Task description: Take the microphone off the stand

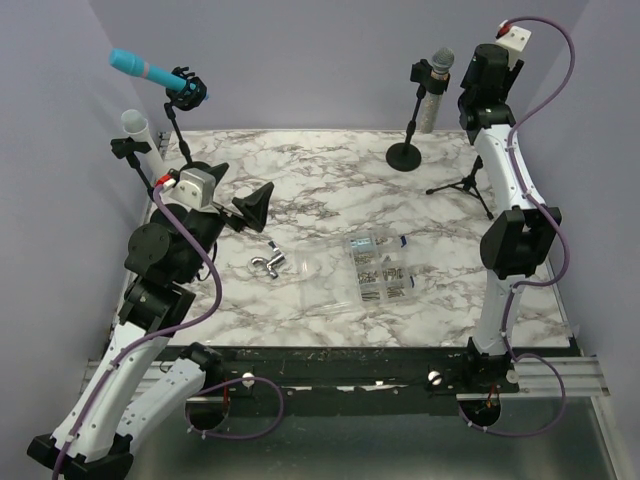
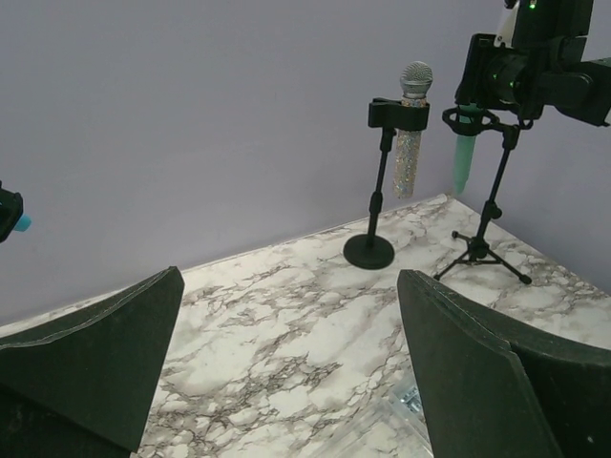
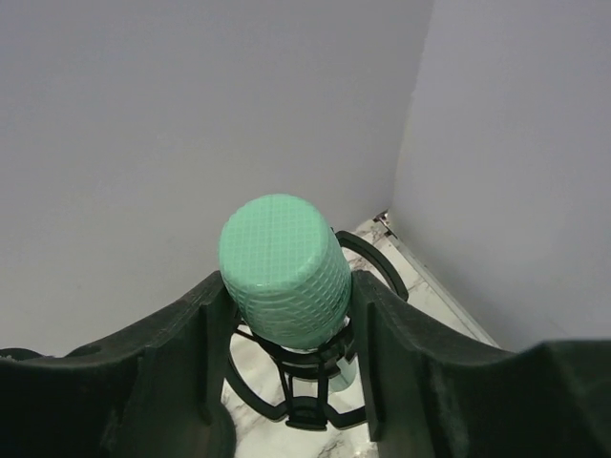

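Note:
A mint-green microphone (image 3: pixel 284 267) sits head-up in a black shock mount (image 3: pixel 377 264) on a tripod stand (image 1: pixel 462 185) at the back right. My right gripper (image 3: pixel 286 315) is over it, with a finger pressed against each side of the green head. In the left wrist view the green body (image 2: pixel 464 164) hangs below the mount, under the right gripper (image 2: pixel 511 72). My left gripper (image 1: pixel 245 205) is open and empty, high over the left part of the table, far from that stand; it also shows in its own wrist view (image 2: pixel 289 277).
A glittery silver microphone (image 1: pixel 435 85) stands clipped on a round-base stand (image 1: pixel 404 155) just left of the tripod. A blue microphone (image 1: pixel 145 70) and a white one (image 1: pixel 140 135) stand at the back left. A clear parts box (image 1: pixel 378 270) and a metal clip (image 1: pixel 268 262) lie mid-table.

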Robot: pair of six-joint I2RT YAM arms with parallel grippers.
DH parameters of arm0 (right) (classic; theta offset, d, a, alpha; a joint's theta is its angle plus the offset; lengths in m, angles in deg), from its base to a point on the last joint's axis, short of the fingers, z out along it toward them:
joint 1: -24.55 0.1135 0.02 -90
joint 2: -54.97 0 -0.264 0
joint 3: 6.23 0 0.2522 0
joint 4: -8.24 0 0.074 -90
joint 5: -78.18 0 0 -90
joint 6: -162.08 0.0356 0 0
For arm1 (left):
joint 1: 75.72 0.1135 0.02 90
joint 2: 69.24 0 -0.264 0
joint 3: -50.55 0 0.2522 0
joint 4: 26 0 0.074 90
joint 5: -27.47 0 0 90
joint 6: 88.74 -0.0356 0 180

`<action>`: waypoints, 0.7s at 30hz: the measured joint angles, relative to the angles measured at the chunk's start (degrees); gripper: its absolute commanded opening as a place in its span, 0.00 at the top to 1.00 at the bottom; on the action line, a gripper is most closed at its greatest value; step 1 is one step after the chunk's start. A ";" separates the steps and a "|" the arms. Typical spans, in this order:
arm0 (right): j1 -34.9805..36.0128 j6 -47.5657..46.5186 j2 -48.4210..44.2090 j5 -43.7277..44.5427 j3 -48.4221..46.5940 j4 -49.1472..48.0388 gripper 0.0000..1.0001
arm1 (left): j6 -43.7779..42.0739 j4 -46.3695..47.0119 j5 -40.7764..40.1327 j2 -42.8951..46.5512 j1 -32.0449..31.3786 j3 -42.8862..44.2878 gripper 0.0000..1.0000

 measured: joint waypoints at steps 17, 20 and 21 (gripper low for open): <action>-0.04 -3.43 -1.84 -0.37 -0.83 -1.97 0.65 | -0.81 0.42 -0.02 -1.25 -0.74 -0.59 0.02; -0.04 -3.41 -4.09 -1.38 -1.20 -2.47 0.67 | -0.81 0.44 -0.02 -1.68 -0.74 -0.68 0.02; -0.04 -3.39 -4.74 -1.60 -1.46 -2.69 0.68 | -0.81 0.48 -0.02 -1.86 -0.74 -0.72 0.02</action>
